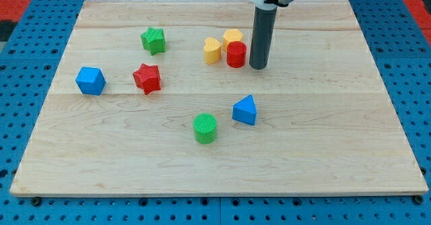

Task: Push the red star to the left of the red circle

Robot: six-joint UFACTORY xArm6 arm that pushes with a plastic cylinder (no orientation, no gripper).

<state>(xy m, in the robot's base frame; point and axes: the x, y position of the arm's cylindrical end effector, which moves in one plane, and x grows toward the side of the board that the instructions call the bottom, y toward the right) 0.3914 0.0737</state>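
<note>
The red star (147,78) lies on the wooden board (323,137) at the view's left of centre. The red circle (236,54), a short cylinder, stands near the view's top centre, close to a yellow heart (212,50) on its left and touching a yellow block (233,36) behind it. My tip (258,67) rests on the board just to the right of the red circle, close beside it. The star is far to the left of my tip and a little lower in the view.
A green star (153,40) sits above the red star. A blue cube (90,81) is at the far left. A green cylinder (205,128) and a blue triangle (246,110) lie below centre.
</note>
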